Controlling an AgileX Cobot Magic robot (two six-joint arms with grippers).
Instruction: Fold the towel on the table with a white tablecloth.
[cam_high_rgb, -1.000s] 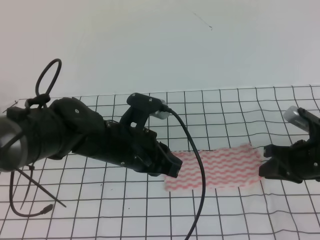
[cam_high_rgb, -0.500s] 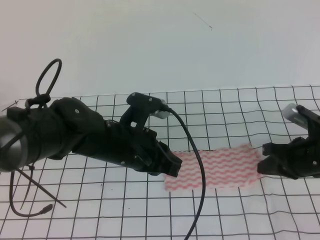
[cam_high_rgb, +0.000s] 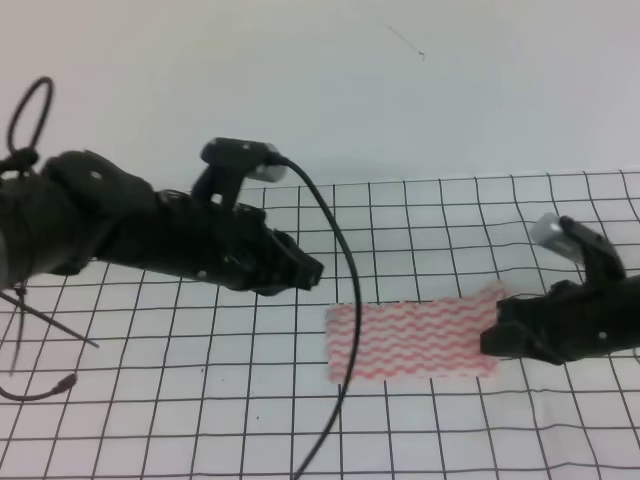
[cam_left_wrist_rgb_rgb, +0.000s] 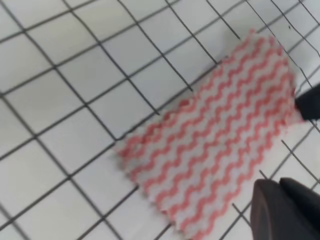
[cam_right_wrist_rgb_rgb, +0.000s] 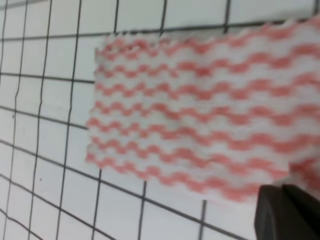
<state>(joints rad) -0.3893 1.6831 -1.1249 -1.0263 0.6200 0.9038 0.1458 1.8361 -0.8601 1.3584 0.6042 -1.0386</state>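
Currently the towel (cam_high_rgb: 412, 340) lies flat as a narrow strip on the gridded tablecloth (cam_high_rgb: 150, 400) of the desk. The right gripper (cam_high_rgb: 497, 338) sits at its right short edge; grip state cannot be determined. The left gripper (cam_high_rgb: 308, 272) hovers apart, state unclear. Judged: further folding remains.

Wall (cam_high_rgb: 420, 110): a plain, pale, unmarked-looking surface is seen across the upper part of the exterior high view.
Mark (cam_high_rgb: 405, 42): a thin dark slanted line is seen high on the wall, right of the middle, ended by a small dot.
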